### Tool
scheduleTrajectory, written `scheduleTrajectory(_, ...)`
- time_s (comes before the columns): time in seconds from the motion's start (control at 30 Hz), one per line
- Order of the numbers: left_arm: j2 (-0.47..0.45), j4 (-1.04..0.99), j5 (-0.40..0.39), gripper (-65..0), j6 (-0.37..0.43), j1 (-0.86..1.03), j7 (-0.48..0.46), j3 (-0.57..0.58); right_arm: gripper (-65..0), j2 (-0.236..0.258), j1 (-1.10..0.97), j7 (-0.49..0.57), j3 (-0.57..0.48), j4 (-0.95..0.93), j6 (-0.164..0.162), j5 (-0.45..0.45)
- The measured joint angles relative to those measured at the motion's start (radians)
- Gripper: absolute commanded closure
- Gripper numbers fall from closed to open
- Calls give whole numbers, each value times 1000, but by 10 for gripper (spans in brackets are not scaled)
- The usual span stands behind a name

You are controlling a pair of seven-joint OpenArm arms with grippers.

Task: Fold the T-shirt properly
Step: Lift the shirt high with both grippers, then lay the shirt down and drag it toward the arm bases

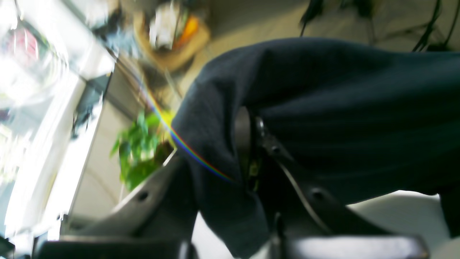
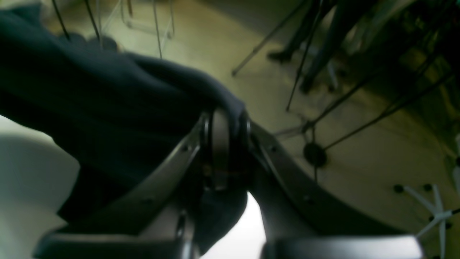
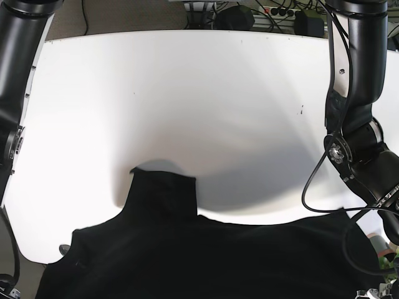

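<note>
The dark navy T-shirt (image 3: 199, 255) hangs lifted across the bottom of the base view, with one piece (image 3: 163, 190) sticking up over the white table (image 3: 187, 93). In the left wrist view my left gripper (image 1: 251, 144) is shut on a bunched edge of the T-shirt (image 1: 341, 108), and the cloth stretches away to the right. In the right wrist view my right gripper (image 2: 230, 144) is shut on another edge of the T-shirt (image 2: 107, 100), which drapes off to the left. Both grippers are hidden in the base view.
The left arm (image 3: 358, 156) rises along the table's right edge and the right arm (image 3: 15, 62) along its left edge. Cables and plugs (image 3: 249, 15) lie behind the far edge. A green plant (image 1: 140, 147) and a chair base (image 2: 431, 212) stand on the floor.
</note>
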Motion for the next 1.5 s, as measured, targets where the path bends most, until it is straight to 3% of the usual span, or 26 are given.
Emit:
scheduleTrajectory(0.3,-11,3,7,0,1,72,1,-14,-24,-2,-44,-72,5,-2,0,20)
scheduleTrajectory(0.5,-3,-2,3,0,-3,171,5,-78,-24,0,-191,-79,93,55,0,15)
scheduleTrajectory(0.77,-5,51,4,0,0,242,3,-78,-24,-4,-231,-79,95,77,0,26)
scheduleTrajectory(0.97,-3,210,-13,0,-4,374,1,-76,-24,19,-369,-98,185,159,1,23)
scheduleTrajectory(1.3,-3,198,-8,0,-4,418,-3,-75,-24,16,-420,-82,184,168,1,23)
scheduleTrajectory(1.5,8,196,-2,0,-4,548,-23,-16,-24,10,-559,-62,186,166,-4,0)
